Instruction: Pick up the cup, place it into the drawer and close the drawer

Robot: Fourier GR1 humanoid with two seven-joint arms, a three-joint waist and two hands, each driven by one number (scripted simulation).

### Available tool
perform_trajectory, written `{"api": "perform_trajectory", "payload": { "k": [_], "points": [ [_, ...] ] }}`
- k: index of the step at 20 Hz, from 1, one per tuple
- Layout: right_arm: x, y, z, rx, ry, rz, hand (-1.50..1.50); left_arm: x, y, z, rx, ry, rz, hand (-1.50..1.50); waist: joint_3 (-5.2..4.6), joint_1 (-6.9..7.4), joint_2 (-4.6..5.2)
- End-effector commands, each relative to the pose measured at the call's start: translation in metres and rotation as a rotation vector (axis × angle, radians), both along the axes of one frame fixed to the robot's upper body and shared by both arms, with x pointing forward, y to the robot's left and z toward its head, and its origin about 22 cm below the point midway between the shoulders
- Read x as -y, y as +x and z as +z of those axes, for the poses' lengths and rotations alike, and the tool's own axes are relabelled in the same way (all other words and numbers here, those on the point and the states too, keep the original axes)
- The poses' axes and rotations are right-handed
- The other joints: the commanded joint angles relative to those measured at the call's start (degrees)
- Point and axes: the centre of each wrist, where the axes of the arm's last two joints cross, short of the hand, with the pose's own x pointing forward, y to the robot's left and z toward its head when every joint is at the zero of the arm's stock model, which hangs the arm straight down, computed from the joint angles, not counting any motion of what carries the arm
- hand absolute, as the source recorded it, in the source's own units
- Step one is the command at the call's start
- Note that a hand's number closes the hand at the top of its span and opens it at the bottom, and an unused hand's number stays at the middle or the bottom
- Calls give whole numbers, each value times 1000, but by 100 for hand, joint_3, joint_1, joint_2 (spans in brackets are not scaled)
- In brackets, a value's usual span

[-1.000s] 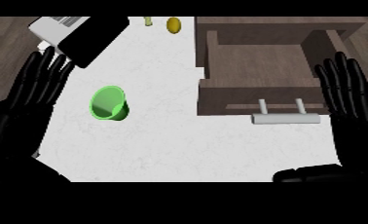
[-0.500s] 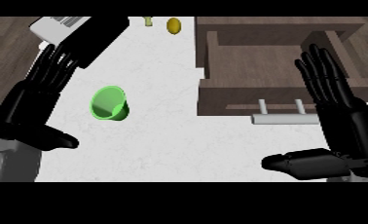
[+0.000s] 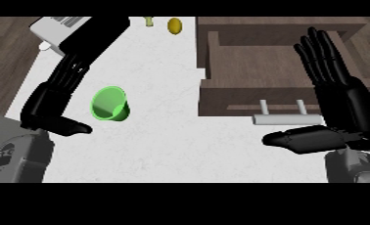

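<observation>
Now, by item:
Cup [image 3: 110, 103]: green, standing upright on the white counter [image 3: 166, 141], left of the drawer, untouched.
Left hand [image 3: 54, 99]: just left of the cup, fingers straight and spread, thumb out to the right; holding nothing, probably lined up for a grasp.
Right hand [image 3: 334, 97]: over the drawer's right edge, fingers straight and apart, thumb jutting left near the handle; holding nothing, probably waiting to push.
Drawer [image 3: 267, 70]: pulled open, bare inside, ready for the cup.
Handle [image 3: 288, 119]: pale bar on the near front.
Far edge: yellow thing [image 3: 175, 25], grey box [image 3: 59, 27] at far left.
</observation>
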Motion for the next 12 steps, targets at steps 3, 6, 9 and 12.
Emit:
{"api": "perform_trajectory", "payload": {
  "k": [3, 6, 9, 12],
  "points": [
    [14, 2, 15, 25, -23, -6, -150, -22, -5, -43, -44, 43, 42, -150, -1, -19, -1],
    [19, 16, -1, 15, -5, -7, -150, -16, 2, -54, -73, 64, 57, -150, 0, -4, 1],
    [5, 14, 16, 8, -10, -5, -150, -26, 4, -70, -87, 73, 72, -150, -3, -28, 6],
    [26, 6, 21, 13, 4, 21, -150, -26, 8, -77, -100, 72, 83, -150, -3, -53, 8]
  ]
}}
